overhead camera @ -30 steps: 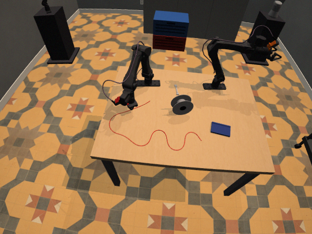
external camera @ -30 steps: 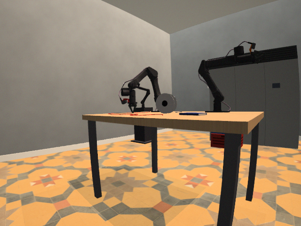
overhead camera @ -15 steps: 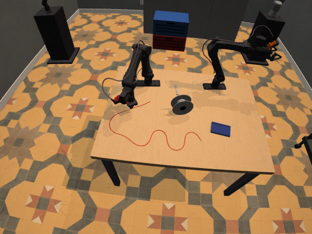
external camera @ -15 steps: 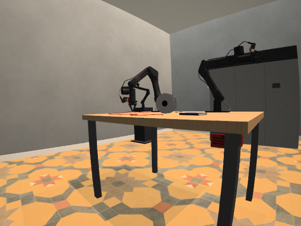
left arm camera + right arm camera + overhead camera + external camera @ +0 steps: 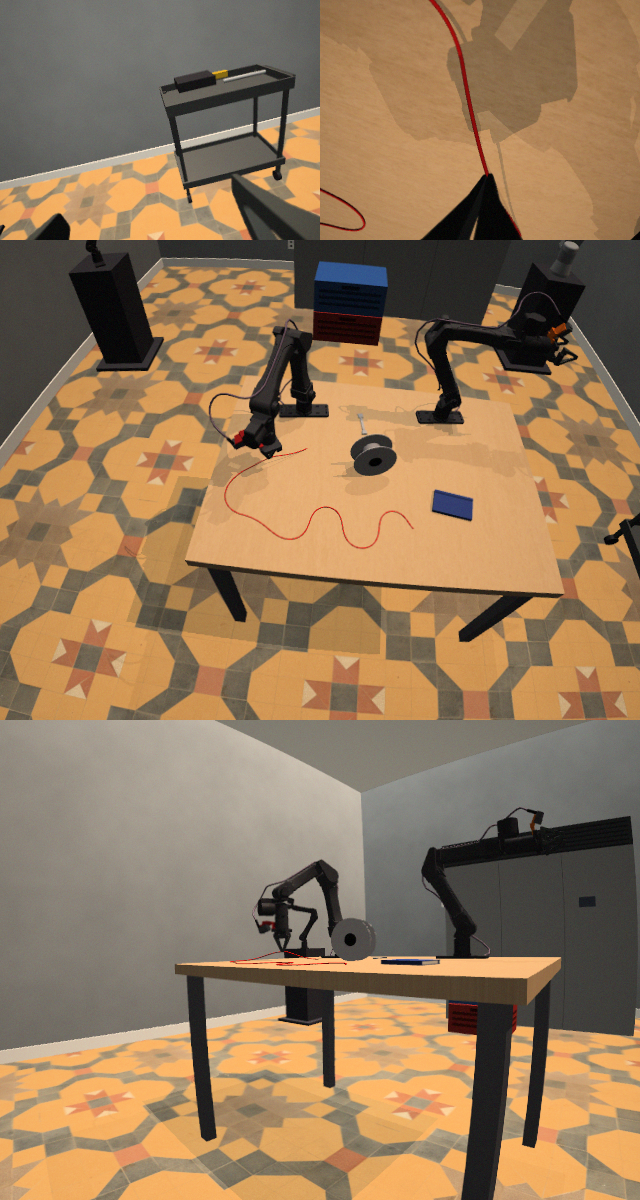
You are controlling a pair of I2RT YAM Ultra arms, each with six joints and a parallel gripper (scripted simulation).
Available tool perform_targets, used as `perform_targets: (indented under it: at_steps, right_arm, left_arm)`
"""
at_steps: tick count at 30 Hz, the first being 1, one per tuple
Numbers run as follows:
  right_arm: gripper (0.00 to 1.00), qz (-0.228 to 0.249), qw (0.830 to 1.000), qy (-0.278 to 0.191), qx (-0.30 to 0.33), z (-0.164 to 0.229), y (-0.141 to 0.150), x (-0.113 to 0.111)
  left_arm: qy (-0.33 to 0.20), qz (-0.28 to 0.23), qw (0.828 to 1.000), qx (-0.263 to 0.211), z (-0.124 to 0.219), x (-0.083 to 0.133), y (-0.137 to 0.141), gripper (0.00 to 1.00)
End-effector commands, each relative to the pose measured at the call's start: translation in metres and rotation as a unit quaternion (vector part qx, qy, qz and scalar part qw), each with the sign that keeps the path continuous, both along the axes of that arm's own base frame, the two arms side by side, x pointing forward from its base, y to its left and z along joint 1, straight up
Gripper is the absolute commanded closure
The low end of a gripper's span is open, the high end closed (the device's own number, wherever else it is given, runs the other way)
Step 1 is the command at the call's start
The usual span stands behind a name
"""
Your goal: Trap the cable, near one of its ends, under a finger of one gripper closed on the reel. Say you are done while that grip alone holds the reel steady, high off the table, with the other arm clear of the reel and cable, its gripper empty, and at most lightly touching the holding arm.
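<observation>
A grey reel (image 5: 373,454) (image 5: 353,939) stands on its rim near the middle of the table (image 5: 465,560). A thin red cable (image 5: 320,508) (image 5: 268,960) (image 5: 465,85) snakes over the left and front part of the table, apart from the reel. My right gripper (image 5: 269,450) (image 5: 281,945) (image 5: 489,179) points down at the table's left side, its fingertips shut on the cable a short way from its far end. My left gripper (image 5: 563,345) (image 5: 146,202) is open and empty, stretched out high beyond the table's far right side, away from the reel and cable.
A flat blue pad (image 5: 452,504) (image 5: 408,961) lies right of the reel. A small grey tool (image 5: 362,423) lies behind the reel. A dark cart (image 5: 225,95) shows in the left wrist view. A blue and red crate stack (image 5: 350,302) stands behind the table.
</observation>
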State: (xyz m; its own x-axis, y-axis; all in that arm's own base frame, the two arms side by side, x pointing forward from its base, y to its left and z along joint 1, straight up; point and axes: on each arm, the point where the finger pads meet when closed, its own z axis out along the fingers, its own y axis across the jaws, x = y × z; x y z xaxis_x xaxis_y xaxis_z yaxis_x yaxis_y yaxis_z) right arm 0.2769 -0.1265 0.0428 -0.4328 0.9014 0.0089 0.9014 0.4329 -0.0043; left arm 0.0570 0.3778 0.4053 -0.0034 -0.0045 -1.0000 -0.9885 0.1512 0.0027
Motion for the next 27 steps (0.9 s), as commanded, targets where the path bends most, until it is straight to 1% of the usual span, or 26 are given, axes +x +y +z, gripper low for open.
perform_targets:
  at_steps: [1,4,9,11,20,27]
  right_arm:
    - [1.00,0.005,1.000,-0.008,-0.010,0.011,-0.003,0.006]
    - [1.00,0.005,1.000,-0.004,-0.008,0.004,-0.003,0.008]
    - [1.00,0.005,1.000,-0.020,-0.015,0.010,-0.005,0.015]
    - [1.00,0.006,1.000,-0.014,-0.012,0.005,-0.004,0.016]
    - [1.00,0.004,1.000,-0.012,-0.011,0.002,-0.003,0.015]
    - [1.00,0.004,1.000,-0.003,-0.007,-0.002,0.001,0.008]
  left_arm:
    - [-0.003,0.002,1.000,-0.016,-0.012,-0.003,0.002,0.00]
    - [-0.003,0.002,1.000,-0.016,-0.012,-0.003,0.002,0.00]
    - [-0.003,0.002,1.000,-0.016,-0.012,-0.003,0.002,0.00]
    - [-0.003,0.002,1.000,-0.016,-0.012,-0.003,0.002,0.00]
    - [-0.003,0.002,1.000,-0.016,-0.012,-0.003,0.002,0.00]
    - [-0.003,0.002,1.000,-0.016,-0.012,-0.003,0.002,0.00]
